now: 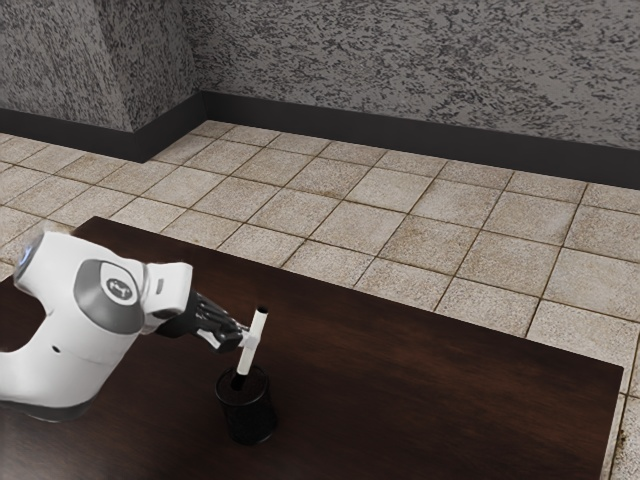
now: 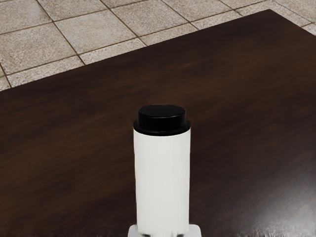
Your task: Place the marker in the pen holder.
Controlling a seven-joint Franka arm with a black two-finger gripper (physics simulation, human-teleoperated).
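My gripper [image 1: 246,340] is shut on the white marker [image 1: 257,330] around its middle. The marker stands nearly upright, leaning a little toward the exterior view's right at its top. Its black lower end is at the mouth of the black pen holder [image 1: 248,411]; whether it is inside the rim or just in front of it I cannot tell. In the wrist view the marker [image 2: 162,182] rises white with a black top end, held from below by the pale fingertips [image 2: 165,230].
The dark wooden table [image 1: 430,385] extends around the pen holder, its far edge running toward the exterior view's right. Beyond are a tiled floor [image 1: 380,190] and a grey patterned wall [image 1: 420,70].
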